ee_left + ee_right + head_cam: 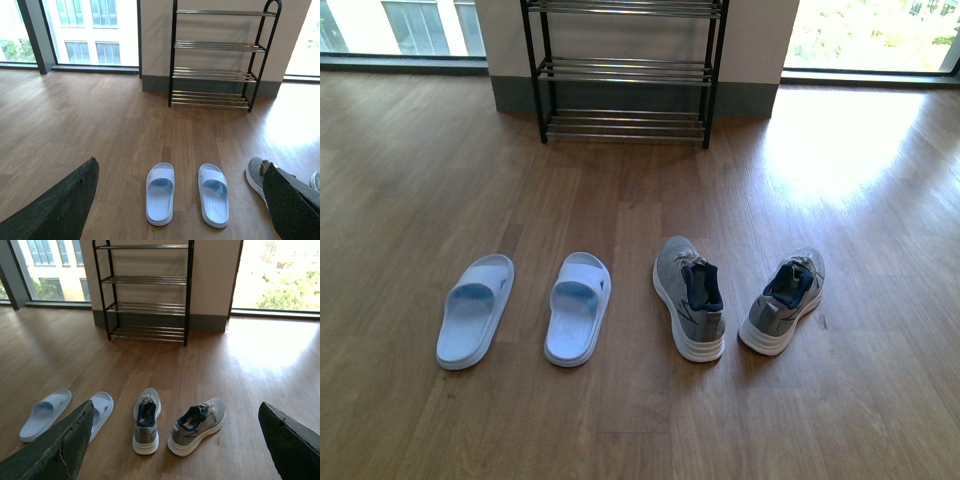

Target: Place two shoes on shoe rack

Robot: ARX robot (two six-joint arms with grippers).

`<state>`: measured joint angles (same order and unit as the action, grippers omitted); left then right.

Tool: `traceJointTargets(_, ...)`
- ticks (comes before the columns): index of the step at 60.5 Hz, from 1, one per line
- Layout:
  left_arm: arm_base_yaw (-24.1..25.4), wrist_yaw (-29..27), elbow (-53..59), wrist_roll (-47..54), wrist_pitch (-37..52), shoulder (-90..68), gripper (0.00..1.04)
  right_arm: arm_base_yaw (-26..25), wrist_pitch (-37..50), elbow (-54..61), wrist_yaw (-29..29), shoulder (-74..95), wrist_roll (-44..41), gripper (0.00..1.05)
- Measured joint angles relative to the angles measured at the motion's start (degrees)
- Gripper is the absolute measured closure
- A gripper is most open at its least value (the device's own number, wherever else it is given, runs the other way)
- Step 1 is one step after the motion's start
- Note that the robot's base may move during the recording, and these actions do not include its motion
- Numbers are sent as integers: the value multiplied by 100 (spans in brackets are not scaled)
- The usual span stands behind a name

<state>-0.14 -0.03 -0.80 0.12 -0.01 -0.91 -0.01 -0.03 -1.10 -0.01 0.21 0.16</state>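
Item 1: shoe rack. Black thin frame with tiers of silver bars, standing on the wooden floor and backing against a pale wall between two windows.

Item 2: pair of pale-blue slides. Both are lying flat on the floor in front of the rack, well apart from it, toes pointing toward it. The inner slide is sitting roughly in line with the rack's left half. The outer slide is lying beyond the line of the rack's left post. The two are near each other without touching.

Item 3: pair of grey sneakers with white soles and navy linings. Both are resting upright on their soles in front of the rack, about as far from it as the slides, heels turned away from it. The inner sneaker is lying nearly in line with the rack's right post. The outer sneaker is lying beyond that post, its toe angling away from the rack's middle.

Item 4: left gripper. It is hovering back from the rack, short of the slides, its dark fingers spreading wide and gripping nothing.

Item 5: right gripper. It is hovering back from the rack, short of the sneakers, its fingers likewise gaping wide and carrying nothing.
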Motion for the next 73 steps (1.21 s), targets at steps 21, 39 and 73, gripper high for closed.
traceJointTargets(21, 0, 0, 0, 0, 0, 0, 9, 0, 0, 0, 0, 0, 0, 9)
traceJointTargets(39, 0, 0, 0, 0, 0, 0, 9, 0, 2, 0, 0, -2, 0, 9)
traceJointTargets(73, 0, -15, 0, -2, 0, 0, 9, 0, 0, 0, -9, 0, -2, 9)
